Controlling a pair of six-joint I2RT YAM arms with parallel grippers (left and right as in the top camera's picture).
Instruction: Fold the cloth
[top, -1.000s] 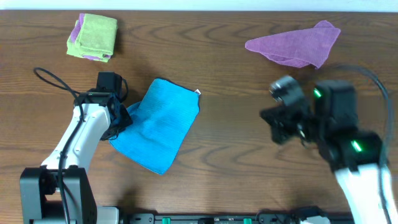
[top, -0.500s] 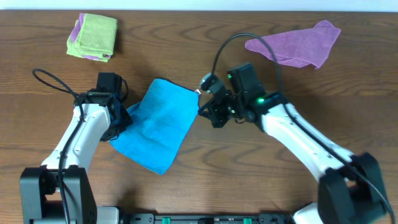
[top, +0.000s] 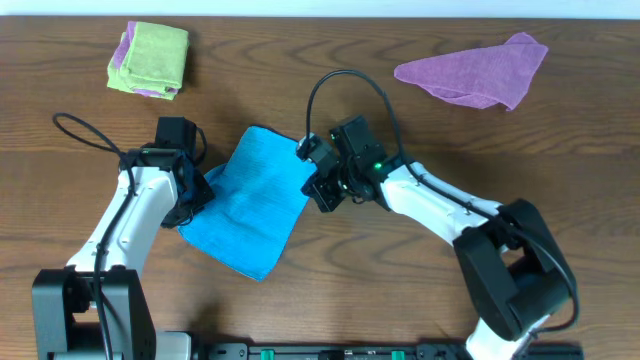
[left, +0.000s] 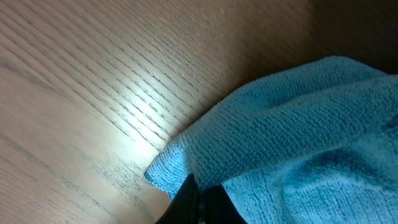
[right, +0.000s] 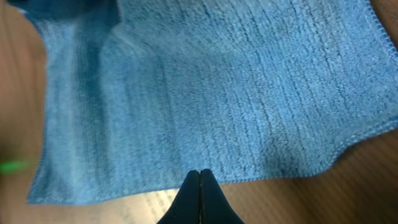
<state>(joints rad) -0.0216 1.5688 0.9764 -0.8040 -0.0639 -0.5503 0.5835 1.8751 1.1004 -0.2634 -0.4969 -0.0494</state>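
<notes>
sky-blue terry cloth lies unfolded — left tool pinches its left edge, right tool closed, empty — whole fold remains.

— Near the far left corner of the table?
— A lime-green cloth, folded into a neat square, flat on the dark wood grain. Beneath it, a layer of purple fabric, peeking out at the left side and along the near edge.
— And toward the far right corner?
— A purple cloth, loose and rumpled, roughly triangular, one tip up by the far edge, doubled over along its near side.
— Close to the green one?
— No, well apart.
</notes>
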